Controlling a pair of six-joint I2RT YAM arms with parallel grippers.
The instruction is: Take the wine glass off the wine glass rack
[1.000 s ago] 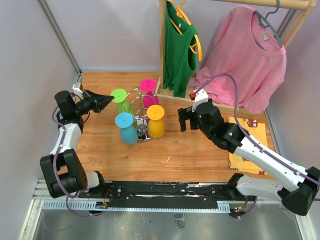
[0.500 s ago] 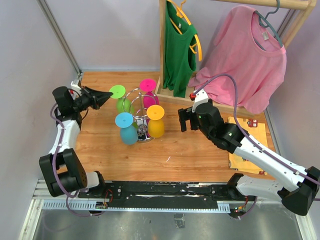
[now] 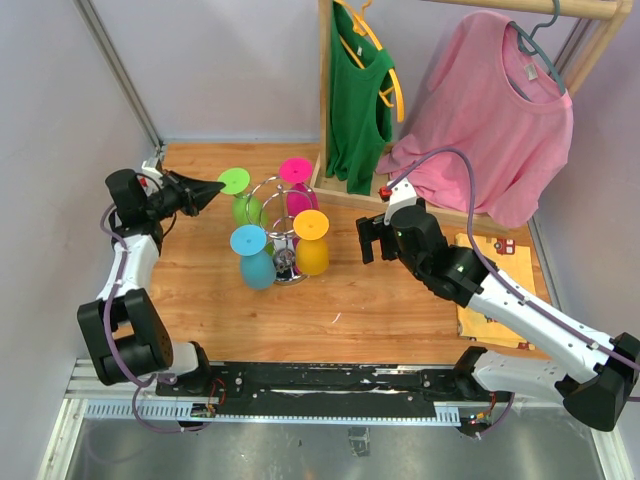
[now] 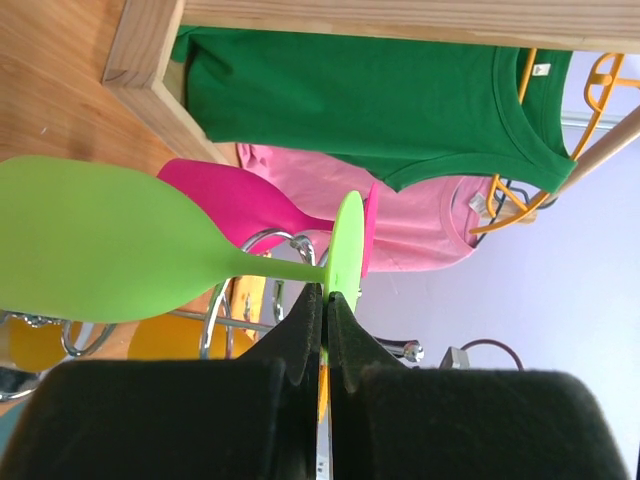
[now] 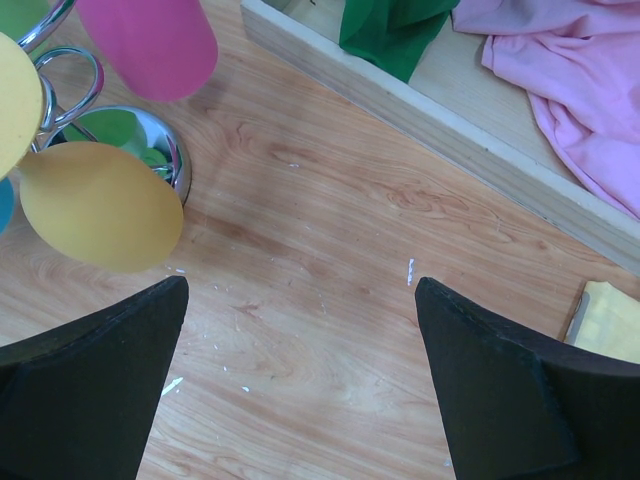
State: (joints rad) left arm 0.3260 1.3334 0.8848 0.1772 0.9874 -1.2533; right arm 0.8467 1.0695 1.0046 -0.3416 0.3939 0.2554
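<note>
- The left gripper (image 3: 212, 191) holds the green glass (image 3: 236, 182) by its foot. In the left wrist view its fingers (image 4: 295, 340) are pressed together on the rim of the thin green disc, with almost no gap between them.
- The green glass is at the left side of the rack (image 3: 272, 190), foot up and bowl down. Its stem passes very close to one of the wire loops. I cannot tell if the stem is still inside the loop or already out of it.
- I judge that the grasp is done and the step in hand is the removal itself, that is, bringing the glass away from the rack.
- The next move calls for a sideways pull to the left, along the opening of the loop, until the stem is free. Only after this should the glass go away or down to the table (image 3: 340, 300).
- The grip is only on a thin edge, so the pull should be slow. Otherwise the glass can turn between the fingers.
- The pink glass (image 3: 296, 170), yellow glass (image 3: 311, 224) and blue glass (image 3: 248, 240) hang on the same rack, and a jerk could shake them.
- The right gripper (image 5: 298, 300) hovers over the table just to the right of the rack. Its jaws are wide apart and hold nothing.
</note>
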